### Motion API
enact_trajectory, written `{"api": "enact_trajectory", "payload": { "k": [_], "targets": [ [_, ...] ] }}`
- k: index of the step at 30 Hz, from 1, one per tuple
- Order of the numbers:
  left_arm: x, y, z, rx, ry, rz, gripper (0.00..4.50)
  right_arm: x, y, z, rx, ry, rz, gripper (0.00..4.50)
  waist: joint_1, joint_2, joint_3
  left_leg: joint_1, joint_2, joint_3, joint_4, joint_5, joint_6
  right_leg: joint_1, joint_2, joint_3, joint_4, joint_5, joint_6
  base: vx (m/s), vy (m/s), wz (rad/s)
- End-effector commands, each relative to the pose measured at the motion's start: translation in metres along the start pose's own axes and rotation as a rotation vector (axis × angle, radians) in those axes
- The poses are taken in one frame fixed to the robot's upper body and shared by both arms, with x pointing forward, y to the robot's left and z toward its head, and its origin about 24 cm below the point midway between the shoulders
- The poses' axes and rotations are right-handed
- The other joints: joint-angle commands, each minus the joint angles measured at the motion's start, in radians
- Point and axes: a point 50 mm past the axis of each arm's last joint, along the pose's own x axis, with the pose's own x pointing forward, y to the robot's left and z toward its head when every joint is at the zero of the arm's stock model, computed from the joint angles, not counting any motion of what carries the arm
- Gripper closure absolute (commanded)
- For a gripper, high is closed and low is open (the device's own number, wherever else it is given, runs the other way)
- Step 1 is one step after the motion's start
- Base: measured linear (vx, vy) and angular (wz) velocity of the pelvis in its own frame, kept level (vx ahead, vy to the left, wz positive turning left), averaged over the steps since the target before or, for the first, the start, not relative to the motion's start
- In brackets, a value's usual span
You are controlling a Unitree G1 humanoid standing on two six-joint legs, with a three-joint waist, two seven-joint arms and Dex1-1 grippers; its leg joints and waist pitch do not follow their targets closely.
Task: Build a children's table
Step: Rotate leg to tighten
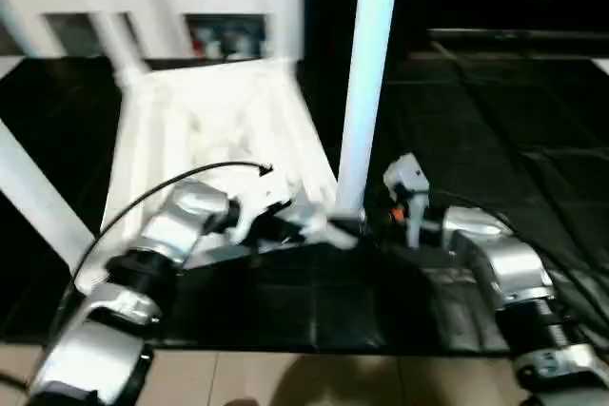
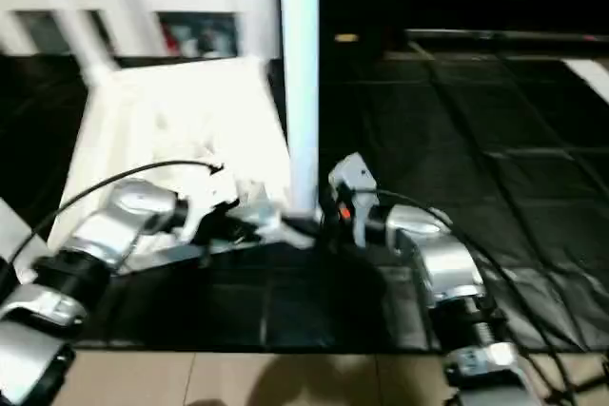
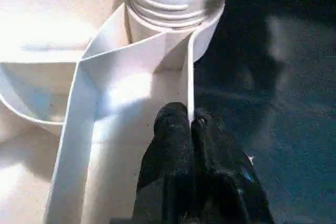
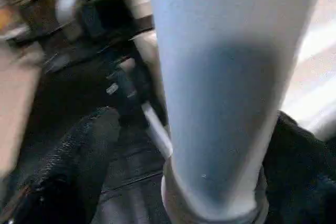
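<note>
Here the left gripper (image 3: 190, 124) pinches the tabletop (image 1: 219, 111) rib — right gripper (image 4: 178, 145) spread loosely around the upright leg (image 1: 366, 73).

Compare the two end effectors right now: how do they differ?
The left end effector is shut, its fingers pinching a thin rib wall on the tabletop underside. The right end effector is open, its fingers standing either side of the upright leg without clamping it. The left works on the tabletop edge; the right is at the leg's base. Both are at the same corner socket.
</note>
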Motion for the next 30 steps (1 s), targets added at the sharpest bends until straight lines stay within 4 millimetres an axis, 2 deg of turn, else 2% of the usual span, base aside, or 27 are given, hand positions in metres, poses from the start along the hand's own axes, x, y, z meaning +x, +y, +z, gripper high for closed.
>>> {"api": "enact_trajectory", "payload": {
  "k": [1, 3, 5, 6, 10, 11, 13, 15, 17, 21, 23, 30],
  "targets": [
    [0.002, -0.005, 0.019, 0.106, -0.034, -0.110, 4.50, 0.001, 0.009, 0.005, -0.055, 0.011, 0.132, 0.36, 0.000, 0.001, -0.078, 0.005, 0.096, -0.038, -0.052, 0.007, 0.122, 0.062, -0.131, 0.090, -0.054, -0.037, -0.098, 0.000, 0.000, 0.00],
    [0.003, -0.008, 0.017, 0.125, -0.015, -0.151, 4.50, 0.000, 0.010, 0.005, -0.057, 0.025, 0.184, 0.36, 0.008, 0.001, -0.077, 0.007, 0.099, -0.037, -0.052, 0.007, 0.126, 0.057, -0.134, 0.092, -0.054, -0.025, -0.107, 0.000, 0.000, 0.00],
    [0.004, -0.012, 0.015, 0.147, -0.002, -0.195, 4.50, -0.002, 0.011, 0.005, -0.064, 0.042, 0.239, 0.36, 0.015, 0.000, -0.076, 0.003, 0.095, -0.035, -0.052, -0.005, 0.121, 0.061, -0.135, 0.091, -0.057, -0.049, -0.107, 0.000, 0.000, 0.00],
    [0.004, -0.013, 0.015, 0.151, 0.001, -0.209, 4.50, -0.003, 0.010, 0.004, -0.079, 0.055, 0.250, 0.64, 0.020, 0.005, -0.076, 0.004, 0.095, -0.035, -0.052, -0.015, 0.114, 0.059, -0.135, 0.090, -0.060, -0.072, -0.102, 0.000, 0.000, 0.00],
    [0.005, -0.015, 0.011, 0.175, 0.031, -0.240, 4.50, -0.003, 0.009, 0.003, -0.075, 0.089, 0.306, 0.76, 0.029, -0.003, -0.074, 0.009, 0.094, -0.032, -0.054, -0.039, 0.096, 0.057, -0.131, 0.091, -0.070, -0.136, -0.089, 0.000, 0.000, 0.00],
    [0.005, -0.014, 0.010, 0.180, 0.040, -0.241, 4.50, -0.003, 0.009, 0.004, -0.072, 0.085, 0.316, 0.90, 0.030, 0.000, -0.073, 0.012, 0.098, -0.033, -0.056, -0.044, 0.093, 0.054, -0.131, 0.092, -0.069, -0.146, -0.091, 0.000, 0.000, 0.00],
    [0.004, -0.014, 0.009, 0.182, 0.047, -0.243, 4.50, -0.003, 0.009, 0.005, -0.070, 0.082, 0.331, 1.14, 0.030, -0.001, -0.074, 0.008, 0.101, -0.036, -0.056, -0.038, 0.092, 0.057, -0.133, 0.092, -0.064, -0.135, -0.092, 0.000, 0.000, 0.00],
    [0.002, -0.013, 0.008, 0.182, 0.052, -0.246, 4.50, -0.003, 0.010, 0.006, -0.067, 0.082, 0.349, 1.22, 0.029, 0.000, -0.076, 0.005, 0.098, -0.036, -0.055, -0.030, 0.092, 0.060, -0.134, 0.092, -0.063, -0.120, -0.089, 0.000, 0.000, 0.00],
    [0.000, -0.013, 0.007, 0.181, 0.056, -0.247, 4.50, -0.003, 0.010, 0.005, -0.066, 0.085, 0.359, 1.49, 0.028, 0.000, -0.077, 0.004, 0.096, -0.036, -0.054, -0.026, 0.093, 0.061, -0.133, 0.091, -0.062, -0.109, -0.087, 0.000, 0.000, 0.00],
    [-0.001, -0.011, 0.005, 0.179, 0.058, -0.237, 4.50, -0.004, 0.011, 0.003, -0.060, 0.084, 0.374, 1.73, 0.029, 0.001, -0.078, 0.004, 0.096, -0.037, -0.053, -0.023, 0.092, 0.061, -0.132, 0.089, -0.063, -0.105, -0.086, 0.000, 0.000, 0.00],
    [-0.001, -0.010, 0.006, 0.180, 0.055, -0.223, 4.50, -0.005, 0.011, 0.002, -0.055, 0.082, 0.377, 2.02, 0.029, 0.002, -0.078, 0.005, 0.096, -0.036, -0.053, -0.024, 0.093, 0.060, -0.131, 0.089, -0.062, -0.104, -0.087, 0.000, 0.000, 0.00],
    [0.000, -0.007, 0.010, 0.124, -0.028, -0.168, 4.50, -0.003, 0.016, 0.001, -0.041, 0.041, 0.364, 2.36, 0.030, 0.002, -0.077, 0.006, 0.098, -0.036, -0.053, -0.029, 0.087, 0.060, -0.132, 0.090, -0.063, -0.104, -0.091, 0.000, 0.000, 0.00]
  ]
}}
